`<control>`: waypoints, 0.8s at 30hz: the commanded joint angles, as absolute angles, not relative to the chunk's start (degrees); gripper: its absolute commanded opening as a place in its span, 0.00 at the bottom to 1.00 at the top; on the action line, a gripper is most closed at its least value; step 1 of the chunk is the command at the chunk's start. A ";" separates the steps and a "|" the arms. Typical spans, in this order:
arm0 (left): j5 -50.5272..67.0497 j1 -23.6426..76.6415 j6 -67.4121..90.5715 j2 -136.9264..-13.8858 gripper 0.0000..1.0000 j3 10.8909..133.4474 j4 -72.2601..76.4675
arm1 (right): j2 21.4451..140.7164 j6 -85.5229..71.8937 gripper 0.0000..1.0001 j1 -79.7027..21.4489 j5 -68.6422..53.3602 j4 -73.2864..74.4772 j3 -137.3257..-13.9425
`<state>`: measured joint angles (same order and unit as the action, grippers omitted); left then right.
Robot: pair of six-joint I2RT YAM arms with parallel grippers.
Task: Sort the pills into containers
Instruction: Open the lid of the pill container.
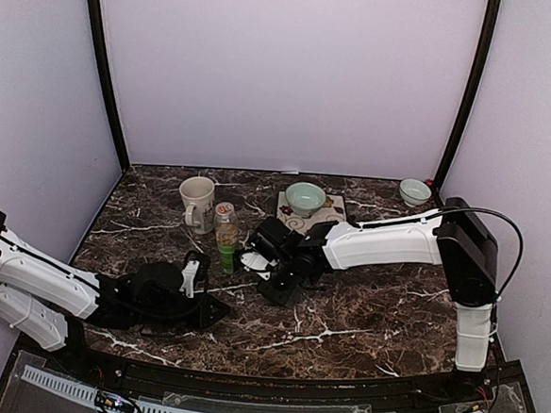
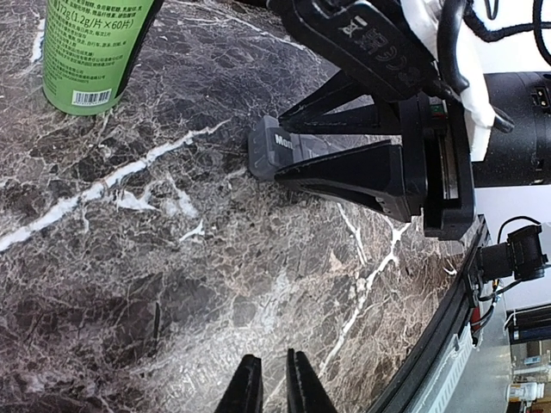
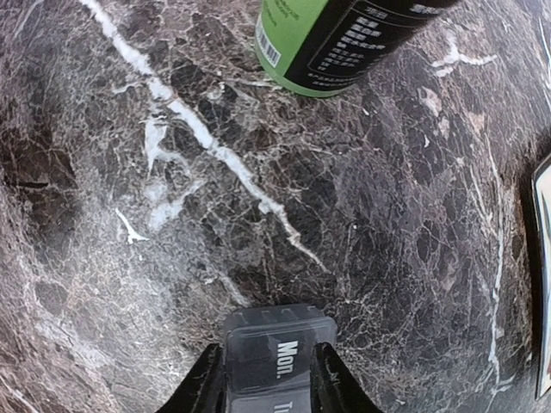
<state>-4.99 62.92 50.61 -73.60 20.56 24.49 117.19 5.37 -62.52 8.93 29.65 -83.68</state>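
The containers (image 3: 280,353) are a dark grey lidded strip with "Mon." printed on the end lid. The strip lies flat on the marble between the jaws of my right gripper (image 3: 267,366), which press on both of its long sides. In the left wrist view the same strip (image 2: 269,153) pokes out from between the right gripper's black fingers (image 2: 344,172). From above, my right gripper (image 1: 284,287) is low over the table's middle. My left gripper (image 2: 274,387) is shut with nothing in it, held low at the front left (image 1: 221,309). No pills show in any view.
A green-labelled bottle (image 1: 225,246) stands just left of the right gripper, with a cream mug (image 1: 196,201) behind it. A pale green bowl (image 1: 304,197) sits on a patterned tile (image 1: 337,209), and a small bowl (image 1: 415,191) is at the back right. The table's front edge (image 2: 448,318) is close to the left gripper.
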 commanded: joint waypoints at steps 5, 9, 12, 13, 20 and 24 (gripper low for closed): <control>-4.00 63.17 49.84 -75.00 0.14 22.14 26.16 | 116.70 4.78 0.33 -63.02 7.85 29.78 -84.64; -3.62 63.19 49.74 -75.39 0.14 22.32 26.41 | 116.16 4.28 0.43 -63.02 7.57 29.79 -84.43; -3.45 63.19 49.75 -75.50 0.14 22.35 26.67 | 116.02 4.06 0.49 -63.02 7.79 29.80 -84.24; -3.41 63.17 49.75 -75.57 0.14 22.33 26.71 | 116.02 3.93 0.50 -63.02 7.95 29.80 -84.20; -3.25 63.28 49.55 -75.59 0.14 22.42 26.89 | 116.10 3.52 0.55 -62.92 8.95 29.80 -84.11; -3.16 63.33 49.57 -75.59 0.14 22.27 26.89 | 115.93 3.34 0.57 -62.84 9.66 29.62 -84.18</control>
